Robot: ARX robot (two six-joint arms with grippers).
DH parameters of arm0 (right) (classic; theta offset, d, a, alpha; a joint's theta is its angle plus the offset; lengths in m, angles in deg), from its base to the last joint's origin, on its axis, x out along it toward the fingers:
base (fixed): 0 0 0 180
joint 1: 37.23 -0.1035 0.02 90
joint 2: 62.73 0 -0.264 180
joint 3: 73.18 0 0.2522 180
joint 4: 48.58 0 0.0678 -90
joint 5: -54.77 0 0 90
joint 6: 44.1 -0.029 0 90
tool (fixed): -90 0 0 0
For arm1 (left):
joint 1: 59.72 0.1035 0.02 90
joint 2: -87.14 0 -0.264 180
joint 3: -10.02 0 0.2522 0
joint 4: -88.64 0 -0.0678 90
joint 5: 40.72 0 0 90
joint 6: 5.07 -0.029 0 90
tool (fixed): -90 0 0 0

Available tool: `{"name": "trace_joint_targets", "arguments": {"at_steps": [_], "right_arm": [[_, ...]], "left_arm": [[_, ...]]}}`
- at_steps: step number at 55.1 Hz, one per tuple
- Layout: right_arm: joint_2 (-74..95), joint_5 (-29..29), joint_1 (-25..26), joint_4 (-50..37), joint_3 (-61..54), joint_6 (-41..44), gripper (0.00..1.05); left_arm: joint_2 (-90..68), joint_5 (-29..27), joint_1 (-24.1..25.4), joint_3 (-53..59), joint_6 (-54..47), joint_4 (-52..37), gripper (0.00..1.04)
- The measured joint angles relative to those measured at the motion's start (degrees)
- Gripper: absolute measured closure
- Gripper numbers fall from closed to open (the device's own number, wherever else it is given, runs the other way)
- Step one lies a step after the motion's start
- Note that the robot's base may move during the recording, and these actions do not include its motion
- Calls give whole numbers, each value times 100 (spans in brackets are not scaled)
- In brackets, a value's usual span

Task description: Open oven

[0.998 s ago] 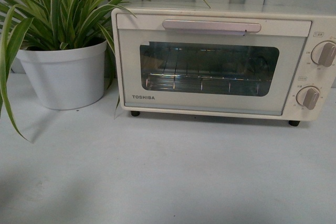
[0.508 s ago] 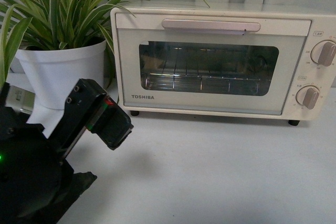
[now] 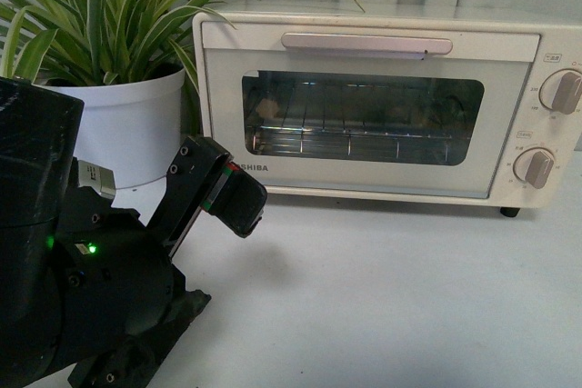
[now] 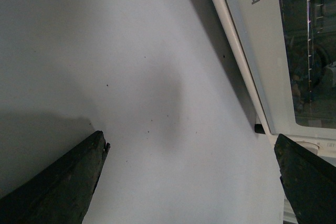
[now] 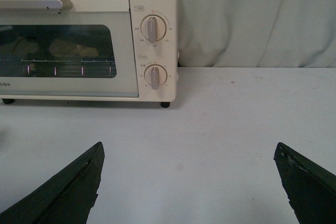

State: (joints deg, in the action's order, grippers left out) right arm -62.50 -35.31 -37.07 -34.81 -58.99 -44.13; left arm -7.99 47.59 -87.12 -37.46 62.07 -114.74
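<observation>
Cream-white oven (image 3: 364,179): stands on the tabletop (image 3: 391,297) on small black feet (image 3: 510,213), towards the back and right of centre in the front view; door shut.
Door: glass window (image 3: 362,97) with a wire rack (image 3: 350,143) behind it; pale bar handle (image 3: 366,44) runs along the top edge, well apart from both arms.
Knobs: two round ones on the oven's right panel, upper (image 3: 565,93) above lower (image 3: 534,168).
Plant: long striped green leaves (image 3: 100,6) in a white pot (image 3: 127,129), just beside the oven's left side; a few leaves reach across its top corner.
Left arm (image 3: 100,297): black, fills the lower left of the front view; its forward end sits in front of the oven's lower left corner and hides the first letters of the brand name.
Left fingers (image 4: 58,187): wide apart, holding nothing, over bare tabletop near the oven's bottom front edge.
Right fingers (image 5: 63,192): wide apart, holding nothing, above the tabletop, well back from the oven, facing its knob end.
Curtain (image 5: 252,19): pale folds behind the oven.
</observation>
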Motion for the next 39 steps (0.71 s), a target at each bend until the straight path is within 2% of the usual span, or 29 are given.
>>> {"name": "trace_joint_targets", "arguments": {"at_steps": [14, 21, 27, 33, 39], "right_arm": [[0, -2, 0, 0, 0, -2, 9], [337, -267, 31, -341, 42, -76, 9], [1641, -299, -48, -918, 483, -251, 9], [3272, -214, -393, -1512, 1257, -378, 9], [4474, -81, -686, -1700, 2015, -483, 9]], "left_arm": [[-57, -26, -37, -72, 57, 13, 7], [-50, -26, -28, -70, 63, 22, 7], [-46, -20, -13, -70, 70, 24, 7], [-42, -15, -7, -57, 72, 4, 7], [-42, -13, 2, -48, 79, -7, 7]]}}
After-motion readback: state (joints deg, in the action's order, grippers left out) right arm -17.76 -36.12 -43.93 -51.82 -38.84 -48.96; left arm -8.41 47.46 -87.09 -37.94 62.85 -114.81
